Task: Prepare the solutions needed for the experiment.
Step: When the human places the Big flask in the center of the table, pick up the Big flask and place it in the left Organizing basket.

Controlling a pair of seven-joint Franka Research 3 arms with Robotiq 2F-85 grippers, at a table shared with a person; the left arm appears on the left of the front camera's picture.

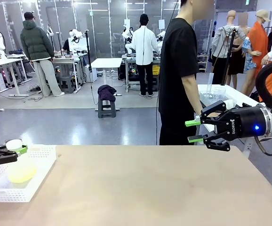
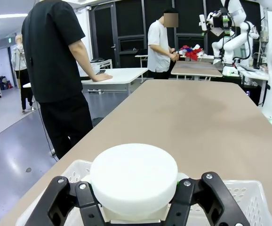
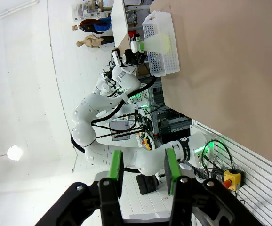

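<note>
A clear flask holding the solutions (image 1: 21, 174), a shallow pale yellow-green layer, stands in a white perforated basket (image 1: 41, 157) at the table's left edge. A white round stopper (image 1: 14, 143) caps it. My left gripper (image 1: 10, 153) comes in from the left with its jaws against the stopper (image 2: 133, 176); both black fingers (image 2: 86, 202) hug its sides. My right gripper (image 1: 194, 131) hovers above the table's far right edge, open and empty, pointing left. In the right wrist view its green pads (image 3: 116, 170) stand apart, and the basket (image 3: 166, 56) with the flask (image 3: 159, 41) lies far off.
A person in black (image 1: 178, 70) stands at the far side of the table, facing away to the right. A white side table (image 1: 230, 96) with glassware sits behind the right arm. The tan tabletop (image 1: 150, 188) stretches bare between the basket and the right gripper.
</note>
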